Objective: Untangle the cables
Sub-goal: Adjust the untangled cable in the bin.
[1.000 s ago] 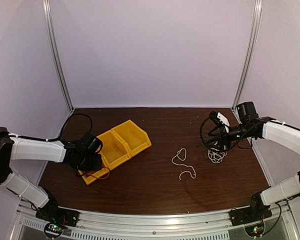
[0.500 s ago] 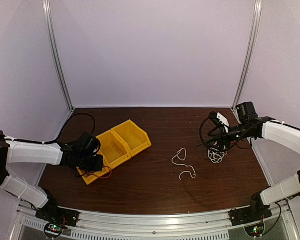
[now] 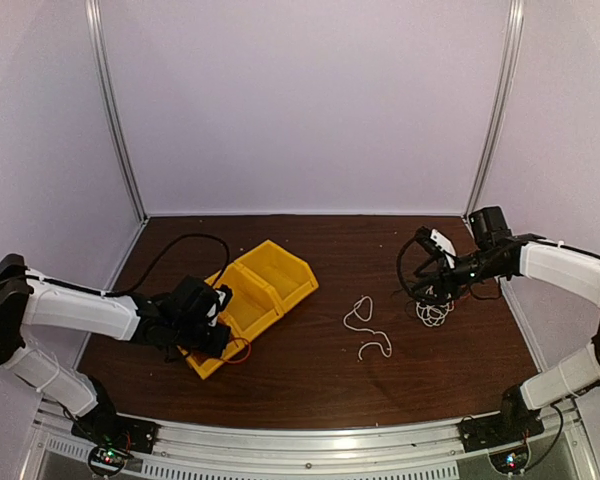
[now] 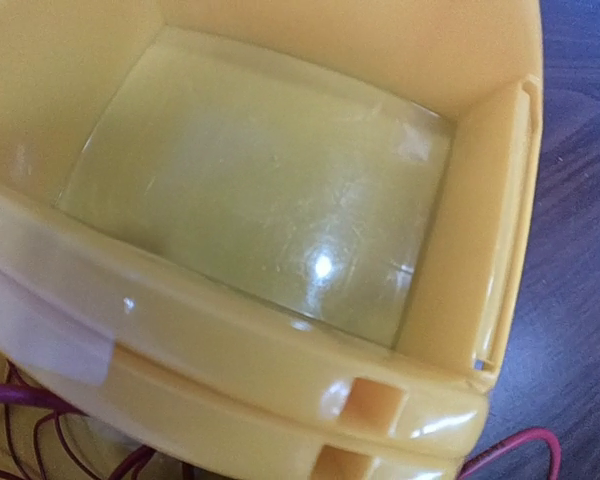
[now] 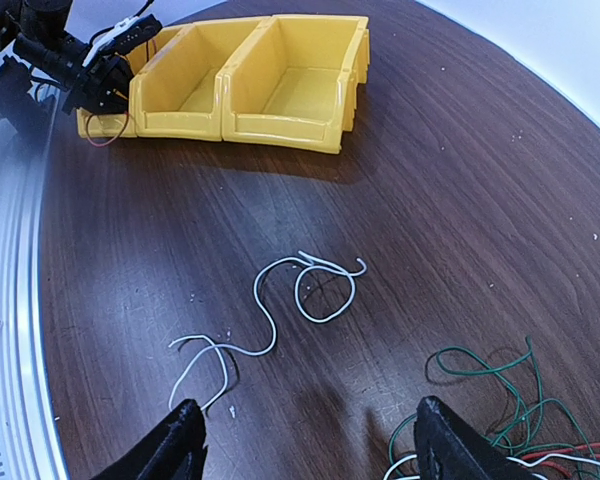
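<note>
A loose white cable (image 3: 365, 325) lies in loops mid-table; it also shows in the right wrist view (image 5: 270, 320). A tangle of cables (image 3: 435, 312), green, red and white (image 5: 500, 420), lies under my right gripper (image 3: 432, 285). That gripper (image 5: 315, 450) is open and empty, hovering above the tangle. A red cable (image 3: 232, 352) loops at the near end of the yellow bins (image 3: 270, 285); it also shows in the left wrist view (image 4: 525, 445). My left gripper (image 3: 205, 325) is pressed against that end of the bins; its fingers are hidden.
The row of yellow bins (image 5: 290, 80) stands left of centre, and the middle bin fills most of the left wrist view. White walls and metal posts close in the table. A metal rail (image 3: 310, 440) runs along the front edge.
My left gripper has moved right and forward, and the yellow bins and red cable have shifted right with it. My right arm has barely moved.
</note>
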Available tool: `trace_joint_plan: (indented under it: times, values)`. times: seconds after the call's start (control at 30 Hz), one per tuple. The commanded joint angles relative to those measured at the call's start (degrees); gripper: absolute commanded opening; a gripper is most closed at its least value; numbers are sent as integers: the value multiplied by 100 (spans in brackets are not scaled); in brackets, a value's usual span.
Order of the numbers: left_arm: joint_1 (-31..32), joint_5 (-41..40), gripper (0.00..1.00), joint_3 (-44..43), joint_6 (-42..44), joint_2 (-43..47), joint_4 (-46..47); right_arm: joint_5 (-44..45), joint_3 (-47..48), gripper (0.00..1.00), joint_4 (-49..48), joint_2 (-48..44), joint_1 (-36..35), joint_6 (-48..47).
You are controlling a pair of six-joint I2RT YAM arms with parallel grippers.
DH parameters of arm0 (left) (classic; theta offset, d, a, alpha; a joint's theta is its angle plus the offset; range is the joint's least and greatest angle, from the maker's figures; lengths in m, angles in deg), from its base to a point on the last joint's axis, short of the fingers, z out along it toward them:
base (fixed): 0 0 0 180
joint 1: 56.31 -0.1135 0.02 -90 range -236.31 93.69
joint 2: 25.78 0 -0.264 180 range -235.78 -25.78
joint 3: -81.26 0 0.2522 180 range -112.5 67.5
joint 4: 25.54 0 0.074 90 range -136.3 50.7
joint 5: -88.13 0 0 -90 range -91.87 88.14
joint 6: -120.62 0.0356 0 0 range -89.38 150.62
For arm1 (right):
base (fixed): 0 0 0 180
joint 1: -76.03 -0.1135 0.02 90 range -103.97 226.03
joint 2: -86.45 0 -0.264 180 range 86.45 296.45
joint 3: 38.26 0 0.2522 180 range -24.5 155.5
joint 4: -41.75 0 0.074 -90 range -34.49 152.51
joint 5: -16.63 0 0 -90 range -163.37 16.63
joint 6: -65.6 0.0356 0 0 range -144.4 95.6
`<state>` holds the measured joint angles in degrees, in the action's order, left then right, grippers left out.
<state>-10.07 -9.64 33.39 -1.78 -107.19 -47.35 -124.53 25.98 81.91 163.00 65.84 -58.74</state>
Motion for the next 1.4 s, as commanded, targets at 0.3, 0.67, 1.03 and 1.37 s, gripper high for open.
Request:
trace_joint_plan:
  times: [0.3, 0.67, 1.03, 1.37]
  values:
    - [316, 19, 13, -372, 1015, 412, -292, 35, -8, 72, 50, 114, 45, -37]
    - [316, -207, 44, -1212, 626, 1339, -1698, -8, 12, 72, 92, 209, 44, -79]
    - [888, 602, 43, -914, 689, 1631, -1408, 26, 23, 72, 94, 261, 44, -81]
    - [2045, -362, 45, -1674, 640, -101, -2392, 71, 33, 72, 129, 297, 44, -124]
